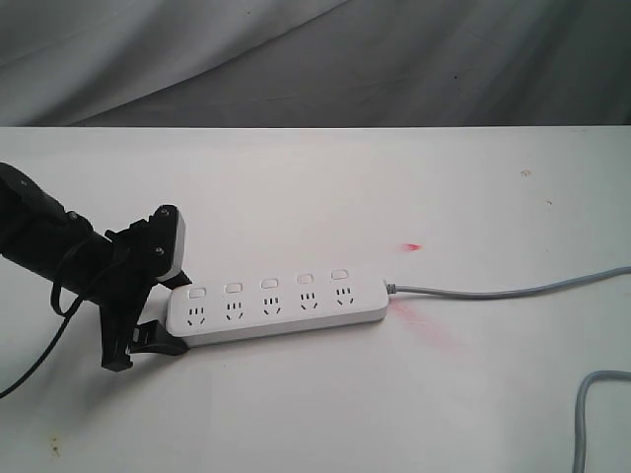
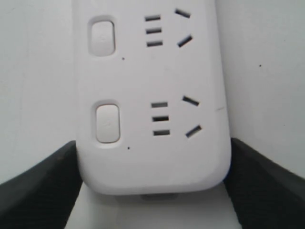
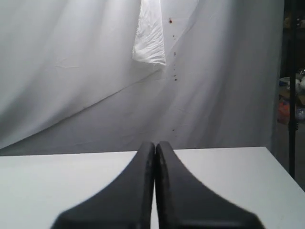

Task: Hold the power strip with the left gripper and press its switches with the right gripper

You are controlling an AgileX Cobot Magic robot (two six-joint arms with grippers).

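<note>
The white power strip [image 1: 276,304] lies flat across the table, its grey cord [image 1: 513,289] leaving to the right. Its five small switches [image 1: 269,284] run along the far side, one per socket. My left gripper [image 1: 170,313] is shut on the strip's left end, one black finger on each long side. In the left wrist view the fingers [image 2: 43,191] press both sides of the strip [image 2: 152,95], and two switches [image 2: 107,123] show. My right gripper [image 3: 155,144] is shut on nothing, looks over bare table, and is out of the exterior view.
Red light patches [image 1: 412,245] mark the white table [image 1: 325,414] near the strip's cord end. A second loop of grey cord [image 1: 589,409] lies at the front right corner. A grey cloth backdrop [image 1: 315,59] hangs behind the table's far edge.
</note>
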